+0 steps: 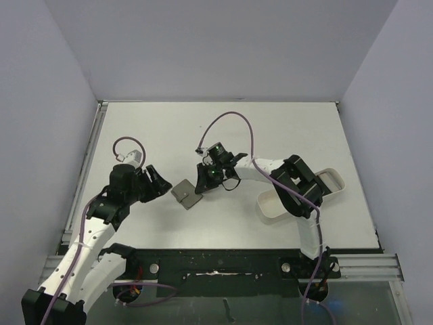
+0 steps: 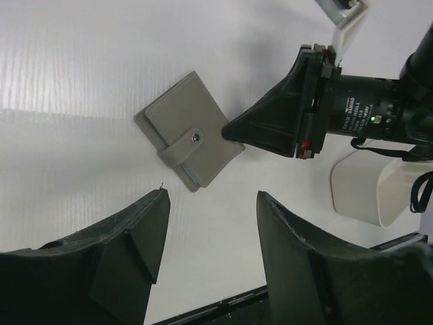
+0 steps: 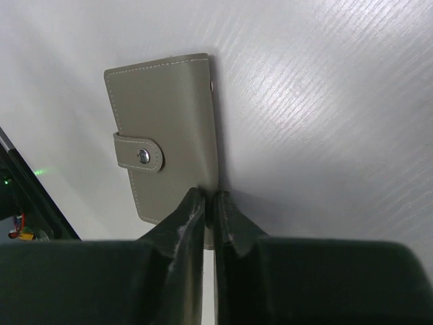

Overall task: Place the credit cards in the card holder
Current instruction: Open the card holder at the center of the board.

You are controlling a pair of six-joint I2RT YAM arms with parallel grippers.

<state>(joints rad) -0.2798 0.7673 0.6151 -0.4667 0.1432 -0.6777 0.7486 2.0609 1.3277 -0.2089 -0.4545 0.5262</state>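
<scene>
While grey walls enclose the white tabletop, the closed wallet lies between the arms, clasp up, long axis diagonal, one edge pinched in the right jaws, the left jaws gaping empty nearby.

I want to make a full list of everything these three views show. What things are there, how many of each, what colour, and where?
card holder: one, grey-olive, closed with its clasp snapped, flat on the table between the two arms
tray: one, white, oblong, on the right side of the table, partly under the right arm
table: one, white, fills the middle of the top view
walls: three, pale grey, behind and at both sides of the table
cables: two, purple, one looping over each arm
left end effector: one, black, open, on the card holder's left, apart from it
right end effector: one, black, closed on the edge of the card holder
</scene>
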